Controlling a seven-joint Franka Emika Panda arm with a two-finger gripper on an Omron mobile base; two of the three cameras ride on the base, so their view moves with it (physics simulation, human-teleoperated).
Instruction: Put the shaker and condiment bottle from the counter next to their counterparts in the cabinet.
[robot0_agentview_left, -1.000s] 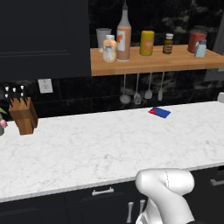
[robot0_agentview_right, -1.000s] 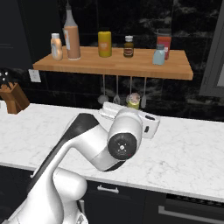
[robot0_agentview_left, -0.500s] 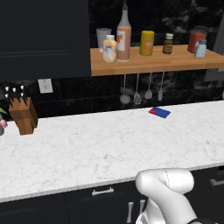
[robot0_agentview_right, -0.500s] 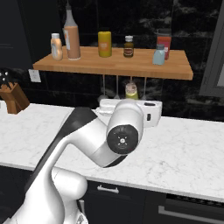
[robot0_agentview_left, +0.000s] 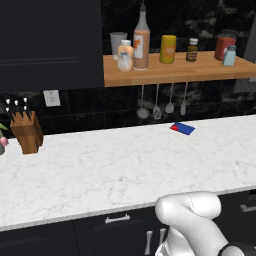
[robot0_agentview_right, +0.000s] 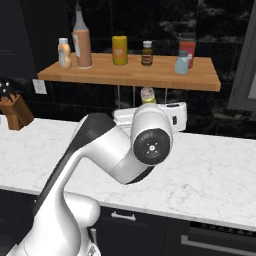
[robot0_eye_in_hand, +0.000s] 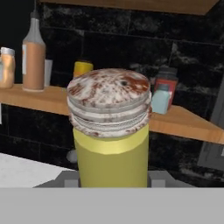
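Note:
My gripper (robot0_agentview_right: 149, 106) is shut on the shaker (robot0_eye_in_hand: 110, 131), a small yellow-green pot with a worn grey cap that pokes up above the hand (robot0_agentview_right: 148, 94). It hangs over the counter (robot0_agentview_right: 215, 170), just below the front edge of the cabinet shelf (robot0_agentview_right: 150, 76). On that shelf the pale blue shaker (robot0_agentview_right: 182, 63) stands at the right, in front of a red tin. The condiment bottle (robot0_agentview_right: 81, 42) stands upright at the left, beside the squat orange-and-white bottle (robot0_agentview_right: 64, 53). The left base view shows both bottles (robot0_agentview_left: 142, 42) (robot0_agentview_left: 125, 56) too.
Between them on the shelf stand a yellow jar (robot0_agentview_right: 119, 50), a small dark brown bottle (robot0_agentview_right: 146, 53) and the red tin (robot0_agentview_right: 187, 49). Utensils (robot0_agentview_left: 157, 104) hang under the shelf. A knife block (robot0_agentview_left: 27, 132) and a blue-red packet (robot0_agentview_left: 182, 128) lie on the counter.
The hand has risen with the shaker, from low over the counter up to just under the shelf edge. The arm's elbow has swung up and to the right.

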